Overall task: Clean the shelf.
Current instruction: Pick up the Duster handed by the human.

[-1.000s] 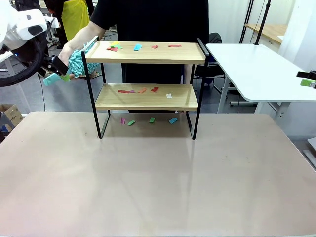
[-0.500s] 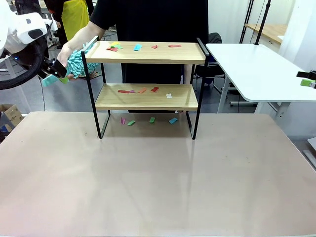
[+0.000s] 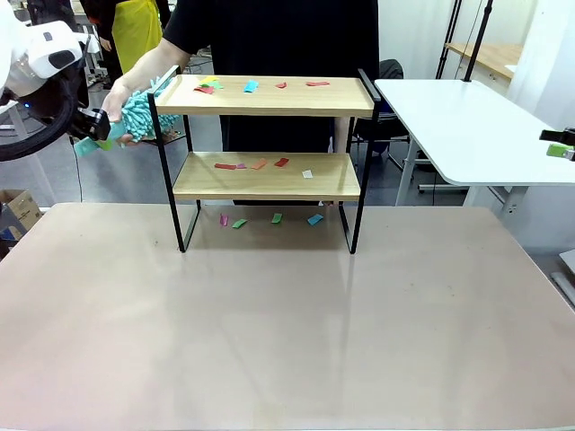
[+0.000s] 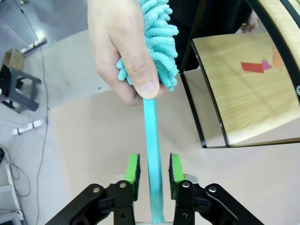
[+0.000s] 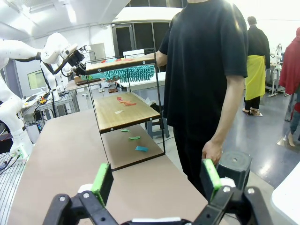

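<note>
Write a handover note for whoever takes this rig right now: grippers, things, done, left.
Left gripper: jaws narrowly open around the duster handle, pads looking just off it. The person's hand holds the fluffy head, left of the shelf.
Right gripper: wide open, empty, off to the right.
Paper scraps lie on both boards and on the table beneath.
Done: handover under way, nothing swept.
Left: grip the duster, sweep both boards.
</note>
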`<act>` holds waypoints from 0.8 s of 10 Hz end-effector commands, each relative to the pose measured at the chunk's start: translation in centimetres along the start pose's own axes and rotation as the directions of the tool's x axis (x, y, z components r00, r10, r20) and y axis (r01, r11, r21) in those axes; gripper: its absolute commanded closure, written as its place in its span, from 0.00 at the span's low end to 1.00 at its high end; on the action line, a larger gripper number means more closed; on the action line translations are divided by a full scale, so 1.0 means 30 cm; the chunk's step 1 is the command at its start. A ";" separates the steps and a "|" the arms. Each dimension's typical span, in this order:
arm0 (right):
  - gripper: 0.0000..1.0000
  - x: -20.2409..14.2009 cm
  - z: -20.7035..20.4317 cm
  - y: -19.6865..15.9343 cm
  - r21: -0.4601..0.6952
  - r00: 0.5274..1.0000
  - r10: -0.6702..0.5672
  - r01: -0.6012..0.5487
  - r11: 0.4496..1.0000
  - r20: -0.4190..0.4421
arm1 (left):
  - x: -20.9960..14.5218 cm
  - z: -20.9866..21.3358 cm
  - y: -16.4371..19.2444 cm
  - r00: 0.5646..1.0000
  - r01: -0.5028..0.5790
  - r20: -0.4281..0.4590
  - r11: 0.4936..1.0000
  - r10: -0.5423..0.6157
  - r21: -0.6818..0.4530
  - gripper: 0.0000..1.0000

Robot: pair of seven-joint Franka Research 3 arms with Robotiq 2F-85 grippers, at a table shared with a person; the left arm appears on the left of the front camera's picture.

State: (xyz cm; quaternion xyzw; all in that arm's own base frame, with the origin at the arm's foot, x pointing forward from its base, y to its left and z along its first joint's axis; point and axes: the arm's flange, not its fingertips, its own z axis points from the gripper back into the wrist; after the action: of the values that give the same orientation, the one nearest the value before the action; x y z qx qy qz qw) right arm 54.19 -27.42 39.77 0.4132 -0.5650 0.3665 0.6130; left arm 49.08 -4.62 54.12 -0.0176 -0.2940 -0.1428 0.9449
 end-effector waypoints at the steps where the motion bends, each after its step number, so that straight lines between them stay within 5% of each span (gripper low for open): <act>1: 0.00 0.012 -0.007 0.001 0.003 1.000 0.006 -0.006 1.000 0.001 | -0.003 -0.004 -0.002 1.000 -0.019 -0.020 0.999 0.019 0.038 1.00; 7: 0.00 0.012 -0.007 0.001 0.003 1.000 0.006 -0.006 1.000 0.001 | 0.005 -0.001 0.007 0.984 -0.157 -0.069 0.984 0.163 0.083 1.00; 8: 0.00 0.012 -0.007 0.001 0.003 1.000 0.006 -0.006 1.000 0.001 | -0.013 -0.008 0.007 0.997 -0.070 -0.042 0.997 0.070 0.021 1.00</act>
State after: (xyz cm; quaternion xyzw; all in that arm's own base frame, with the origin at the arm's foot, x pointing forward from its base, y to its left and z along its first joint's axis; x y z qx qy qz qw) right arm 54.19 -27.42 39.77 0.4132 -0.5650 0.3665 0.6130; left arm 48.92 -4.26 53.47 -0.0159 -0.2669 -0.0929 0.9591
